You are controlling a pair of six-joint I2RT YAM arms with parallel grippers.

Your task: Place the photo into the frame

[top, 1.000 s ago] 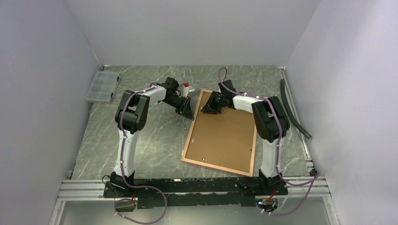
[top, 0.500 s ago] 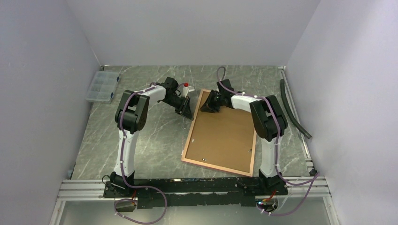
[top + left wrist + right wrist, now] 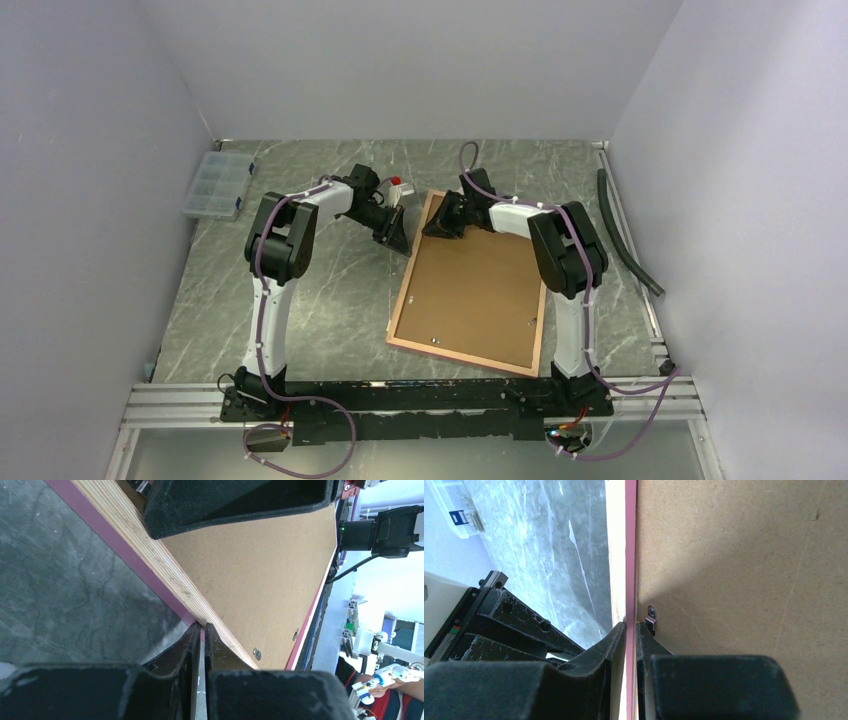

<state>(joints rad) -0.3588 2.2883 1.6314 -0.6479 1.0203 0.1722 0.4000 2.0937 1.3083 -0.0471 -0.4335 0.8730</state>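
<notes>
place: robotics lab | cues: plain white enclosure walls (image 3: 400, 70), aluminium mounting rail (image 3: 170, 405), clear parts organiser (image 3: 217, 185)

top: high, near side, looking down | wrists: close-up along frame (image 3: 165, 567) edge | shared: frame

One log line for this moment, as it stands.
frame: back up | backing board: seated | right pincer: part open at rail | left pincer: at rail, grip unclear | photo: unseen
</notes>
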